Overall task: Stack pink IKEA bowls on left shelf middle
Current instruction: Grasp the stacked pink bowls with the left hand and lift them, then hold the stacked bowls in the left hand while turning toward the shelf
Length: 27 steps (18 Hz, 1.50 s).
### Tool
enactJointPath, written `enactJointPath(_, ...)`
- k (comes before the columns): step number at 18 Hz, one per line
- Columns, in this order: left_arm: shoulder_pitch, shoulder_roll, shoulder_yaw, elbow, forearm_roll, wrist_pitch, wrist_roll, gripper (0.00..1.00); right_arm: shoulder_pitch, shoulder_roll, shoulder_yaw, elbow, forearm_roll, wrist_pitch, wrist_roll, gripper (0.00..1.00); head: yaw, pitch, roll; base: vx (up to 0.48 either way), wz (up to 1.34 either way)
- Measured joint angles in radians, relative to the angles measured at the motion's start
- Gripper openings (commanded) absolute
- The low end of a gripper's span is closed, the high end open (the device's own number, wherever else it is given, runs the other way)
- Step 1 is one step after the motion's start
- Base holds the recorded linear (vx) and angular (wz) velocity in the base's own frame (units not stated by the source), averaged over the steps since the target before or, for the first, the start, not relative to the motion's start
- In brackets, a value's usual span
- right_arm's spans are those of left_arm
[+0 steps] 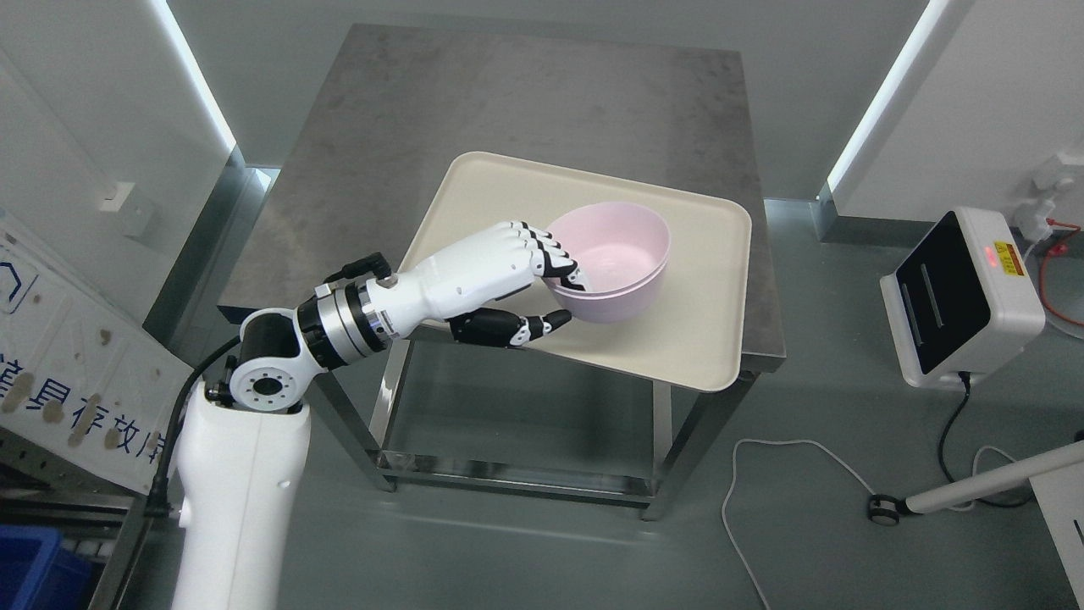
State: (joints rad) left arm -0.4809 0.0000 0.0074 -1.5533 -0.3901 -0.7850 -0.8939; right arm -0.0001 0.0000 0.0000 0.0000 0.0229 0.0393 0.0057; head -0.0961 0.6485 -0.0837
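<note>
Head view, read from the left: the left arm comes up from the lower left corner and reaches across the front edge of the steel table point(398, 144), so that the left hand point(508, 284) meets the pink bowls point(611, 263) from their left side. That sideways approach suits the grip: four fingers point(555, 254) curl over the near-left rim from above, while the thumb point(542, 324) presses in low against the outer wall, pinching the rim between them. A rim pinch is probably chosen because the bowl is too wide to be wrapped whole.

Further right, the bowls sit toward the middle of a cream tray point(703, 339), which lies skewed on the table with its front corner overhanging the edge. A second rim line shows just under the upper one on the right flank, so one bowl appears nested inside another; I cannot say from this angle whether there are more than two. Nesting keeps them compact and lets one grasp carry the whole stack.

The bowls seem to rest on the tray rather than hang clear of it, though the angle leaves this uncertain. The shelf's edge shows at the lower left, but the bowls are still over the tray, so the carry to the left shelf is not yet done.

On the floor at far right stands a white box device point(961, 296) with a black face, well apart from the work. The right arm is out of view.
</note>
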Motion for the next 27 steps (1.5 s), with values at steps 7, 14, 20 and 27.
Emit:
enactJointPath(7,0.103,0.000,0.074,-0.033,0.037,-0.001,0.000,0.02,0.000,0.000,0.000,0.000,-0.018,-0.004,0.000,1.00,0.0000,0.000,0.000,0.001,0.00)
enactJointPath(14,0.129,0.000,0.129,-0.049,0.060,-0.001,0.000,0.02,0.000,0.000,0.000,0.000,-0.022,-0.005,0.000,1.00,0.0000,0.000,0.000,-0.032,0.17)
enactJointPath(20,0.136,0.008,0.149,-0.062,0.117,-0.001,0.001,0.02,0.000,0.000,0.000,0.000,-0.022,-0.005,0.000,1.00,0.0000,0.000,0.000,-0.068,0.51)
enactJointPath(27,0.141,0.030,0.164,-0.074,0.165,-0.001,0.000,0.03,0.000,0.000,0.000,0.000,-0.023,-0.005,0.000,1.00,0.0000,0.000,0.000,-0.084,0.76)
